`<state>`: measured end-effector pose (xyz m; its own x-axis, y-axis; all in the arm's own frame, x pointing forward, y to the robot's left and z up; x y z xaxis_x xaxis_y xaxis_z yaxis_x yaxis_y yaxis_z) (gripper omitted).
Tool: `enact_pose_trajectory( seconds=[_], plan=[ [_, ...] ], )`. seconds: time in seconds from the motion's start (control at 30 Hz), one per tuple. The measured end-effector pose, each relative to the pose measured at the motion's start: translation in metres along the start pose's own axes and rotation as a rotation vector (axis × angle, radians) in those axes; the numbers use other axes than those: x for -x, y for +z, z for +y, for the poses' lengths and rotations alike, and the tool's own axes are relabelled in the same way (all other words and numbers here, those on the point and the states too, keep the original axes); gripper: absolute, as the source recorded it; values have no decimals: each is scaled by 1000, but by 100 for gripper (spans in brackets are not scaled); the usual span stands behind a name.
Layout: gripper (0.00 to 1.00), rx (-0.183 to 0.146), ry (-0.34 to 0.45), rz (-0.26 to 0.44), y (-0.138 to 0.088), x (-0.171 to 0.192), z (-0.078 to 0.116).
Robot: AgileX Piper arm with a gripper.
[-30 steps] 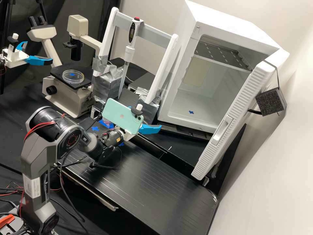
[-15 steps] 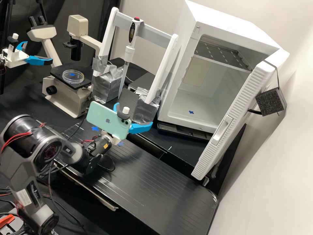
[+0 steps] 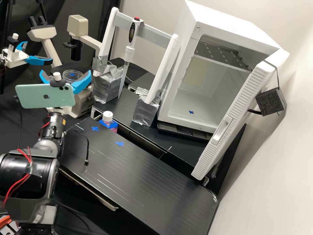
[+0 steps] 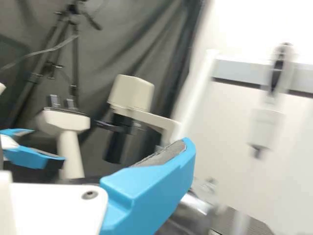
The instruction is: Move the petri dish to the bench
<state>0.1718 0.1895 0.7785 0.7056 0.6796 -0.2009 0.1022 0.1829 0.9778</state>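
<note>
My gripper [image 3: 66, 72] stands open at the left in the high view, its two blue fingers spread wide. Just behind it, as that view looks, the clear round petri dish [image 3: 75, 72] lies flat on the microscope's black stage, partly overlapped by a finger. Whether finger and dish touch cannot be told. In the wrist view a blue finger of the gripper [image 4: 154, 178] has a grey pad and nothing against it. The black bench [image 3: 146, 179] bears two blue tape crosses.
The microscope [image 3: 78, 26] rises behind the gripper, with a pipette [image 3: 129, 52] on a white stand to its right. A white-capped bottle [image 3: 107, 117] stands by the bench's back edge. An open white incubator [image 3: 225, 19] is at the right, a second arm's gripper [image 3: 39, 60] far left.
My gripper has swung left from above the bench to the front of the microscope, its fingers now pointing away from the camera. The bottle is now less hidden. The dish has not moved.
</note>
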Motion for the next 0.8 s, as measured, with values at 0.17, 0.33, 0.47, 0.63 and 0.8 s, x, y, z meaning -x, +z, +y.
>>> enact_pose_trajectory(
  seconds=[0.17,0.33,0.47,0.63,0.8],
  plan=[
    [100,3,-70,23,-11,-36,-3],
    [100,15,-133,34,-11,-75,-7],
    [100,-20,-200,8,-2,-109,-16],
    [100,-59,-262,-31,13,-140,-29],
    [100,-73,-315,-64,30,-166,-44]
  ],
)
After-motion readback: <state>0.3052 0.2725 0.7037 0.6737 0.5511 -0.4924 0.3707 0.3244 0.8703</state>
